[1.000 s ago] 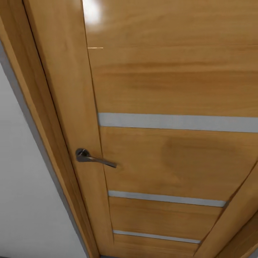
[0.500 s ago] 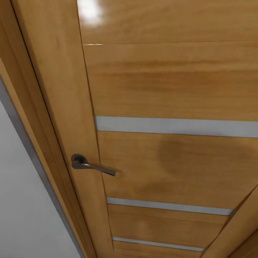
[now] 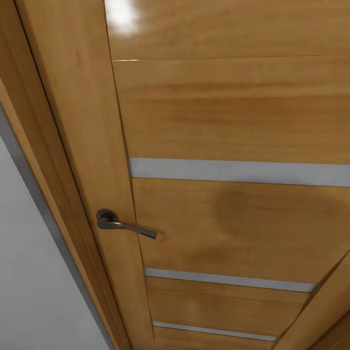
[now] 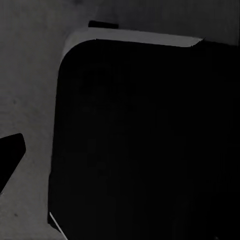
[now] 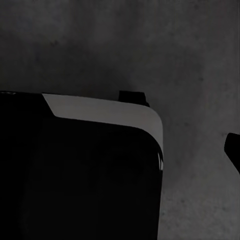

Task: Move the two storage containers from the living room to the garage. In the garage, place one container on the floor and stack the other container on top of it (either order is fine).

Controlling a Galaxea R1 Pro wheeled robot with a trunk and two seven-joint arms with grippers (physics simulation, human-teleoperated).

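Item, left wrist view: black body panel (image 4: 150, 145), flat and matt, with one broadly rounded corner. A pale grey band (image 4: 135, 36) runs along one edge of the panel and curves into that corner. A small black rectangular tab (image 4: 103, 23) sits just beyond the band. A black wedge-shaped tip (image 4: 10, 157) stands apart from the panel's side; which part it belongs to cannot be told.

Item, right wrist view: matching black panel (image 5: 80, 180), rounded corner, pale grey edge band (image 5: 107, 111), small black tab (image 5: 132, 96) just beyond the band, black pointed tip (image 5: 234, 149) apart from the panel.

No markings, screws or cables discernible.
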